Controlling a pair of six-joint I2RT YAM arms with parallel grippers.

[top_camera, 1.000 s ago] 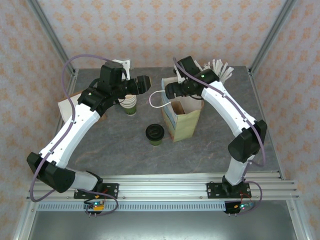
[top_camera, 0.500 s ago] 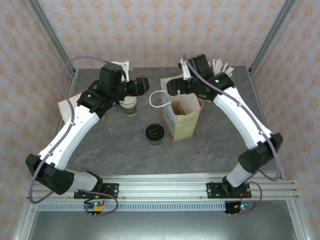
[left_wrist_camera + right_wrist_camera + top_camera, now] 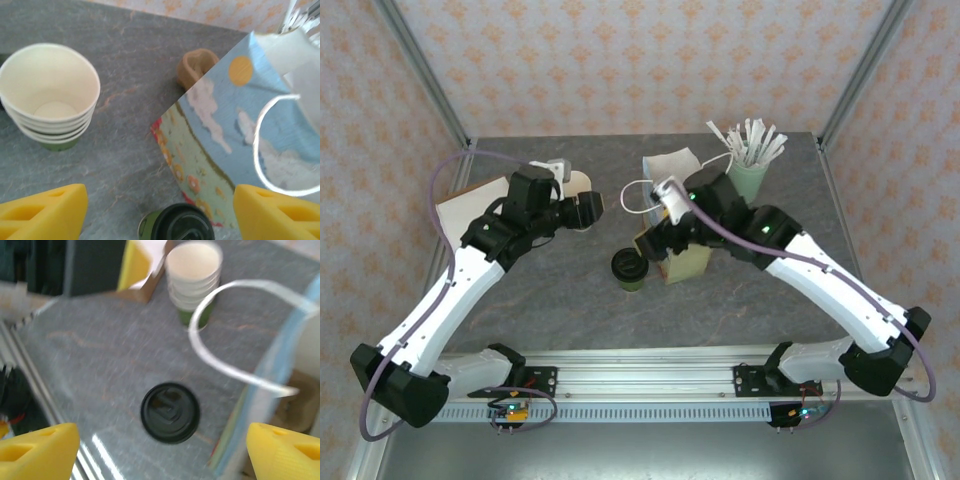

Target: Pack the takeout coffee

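Status: packing not started, as far as I can see.

- Takeout coffee [image 3: 630, 268] stands upright on the table [image 3: 550, 290], black lid on. It sits just beside the paper bag [image 3: 686, 264], on the bag's left in the top view, not inside it. I can't tell whether they touch.
- Bag is standing, with its white handle loop [image 3: 270, 145] hanging out over the side that faces the cup. The right arm covers most of the mouth from above, so I can't confirm how wide it is open.
- Right gripper [image 3: 656, 238] hovers over the gap between cup and bag. In its wrist view the 2 yellow fingers [image 3: 45, 445] are spread wide with the lid [image 3: 170, 412] just ahead of them. Nothing is held.
- Left gripper [image 3: 588, 210] sits by the stack of lidless cups [image 3: 50, 95]. Its fingers [image 3: 50, 207] are also wide apart and empty, with the coffee lid [image 3: 180, 226] at the bottom edge of its view.
- The mint cup of sticks [image 3: 748, 178] is at the back, well apart from the action.

Done: 0 steps that count. My read is that the right arm is lining up for the pick.

Left to do: close on the cup, lift it without tipping, clear the bag rim and handle loop, lower it in upright, release.
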